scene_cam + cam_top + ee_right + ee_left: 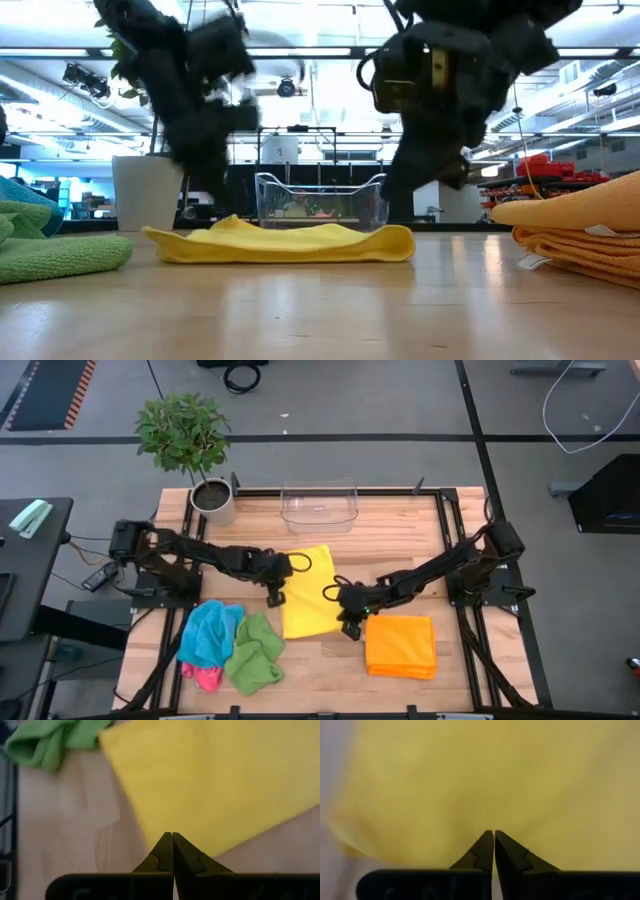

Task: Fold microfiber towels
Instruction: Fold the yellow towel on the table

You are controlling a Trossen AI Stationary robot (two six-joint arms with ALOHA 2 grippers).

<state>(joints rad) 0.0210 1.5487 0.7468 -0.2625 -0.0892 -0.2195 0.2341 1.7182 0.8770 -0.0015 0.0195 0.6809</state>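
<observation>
I have the yellow towel [306,592] lying flat mid-table, its long axis running toward the near edge. My left gripper [275,597] sits over its left edge and my right gripper [350,628] just off its right edge, both pressed together and holding nothing; the right gripper is nearer the near edge

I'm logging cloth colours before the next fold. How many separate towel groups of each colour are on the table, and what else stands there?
Yellow towel: 1, lying flat
Orange towels: 1 folded stack, layers not countable
Blue towel: 1, crumpled
Green towel: 1, crumpled
Pink towel: 1, mostly hidden
Clear bin: 1
Potted plant: 1
Total: 7
</observation>
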